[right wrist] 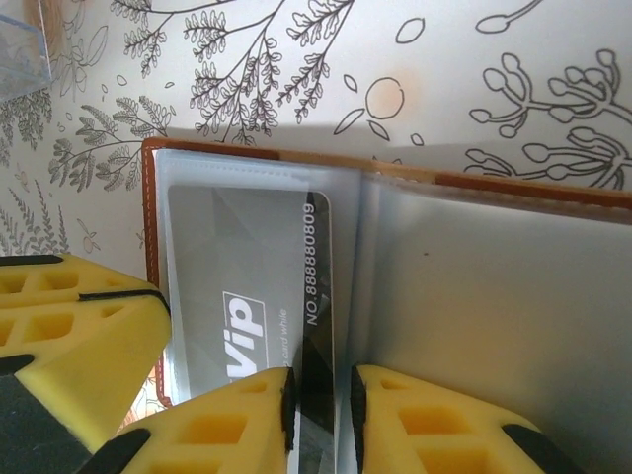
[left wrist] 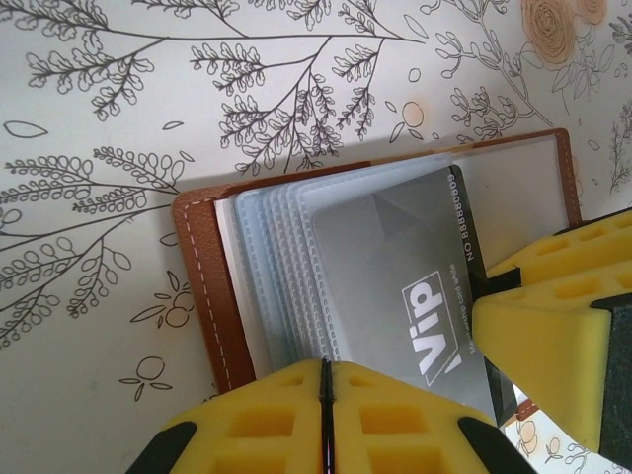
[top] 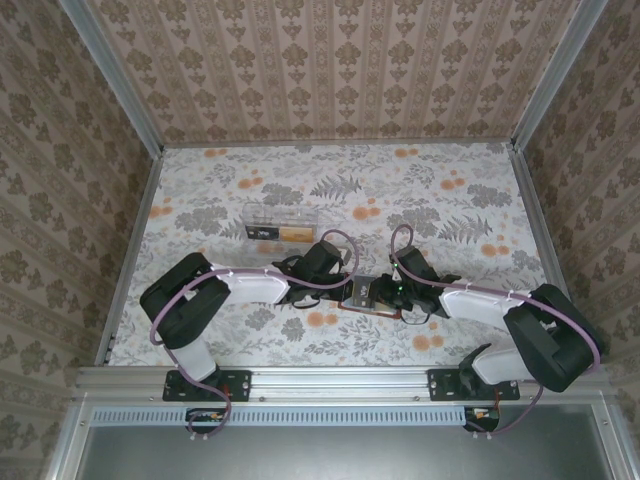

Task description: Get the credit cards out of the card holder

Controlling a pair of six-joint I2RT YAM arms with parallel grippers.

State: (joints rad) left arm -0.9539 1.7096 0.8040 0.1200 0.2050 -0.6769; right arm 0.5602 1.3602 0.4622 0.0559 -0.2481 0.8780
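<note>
Under way: the grey card (right wrist: 247,257) sits sleeved in the open card holder (left wrist: 212,296) (a black and a gold one already out, in the clear box). There the right gripper (right wrist: 321,405) nips the card's edge; the left gripper (left wrist: 326,410), jaws closed together, presses on the holder.

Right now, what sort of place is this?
Probably a staged robot test booth, not a real room: wallpapered panels in an aluminium frame, a floral-covered table, left arm and right arm bolted to a rail.
</note>
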